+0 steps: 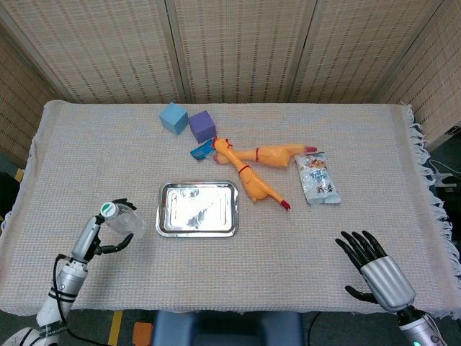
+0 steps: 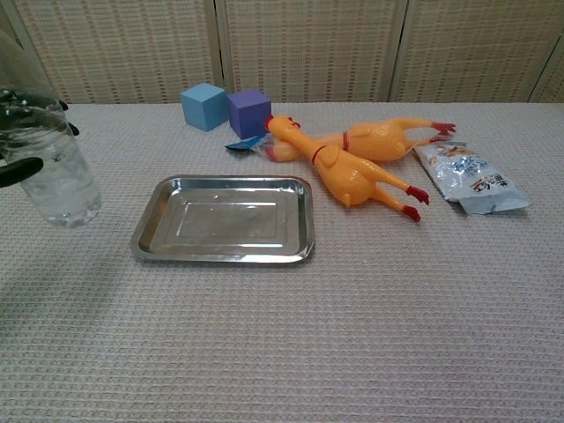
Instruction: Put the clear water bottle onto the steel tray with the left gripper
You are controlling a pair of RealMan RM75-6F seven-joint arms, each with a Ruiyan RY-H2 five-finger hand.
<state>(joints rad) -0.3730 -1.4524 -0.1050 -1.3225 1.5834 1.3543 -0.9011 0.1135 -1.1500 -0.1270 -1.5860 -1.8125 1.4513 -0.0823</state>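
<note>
Woven cloth (image 1: 360, 144) covers the table. Left hand (image 1: 108, 229) grasps the clear water bottle (image 2: 55, 167), held upright just left of the steel tray (image 1: 197, 230), apart from it. Right hand (image 1: 374, 264) near right, fingers spread, holding nothing.

The clear plastic water bottle with a green-and-white cap (image 1: 121, 220) was held upright in the left robot hand (image 1: 108, 232), lifted off the cloth-covered bench (image 1: 86, 151) just left of the tray. The shiny rectangular steel tray (image 1: 197, 208) lay flat and empty on the bench, apart from the bottle.
</note>
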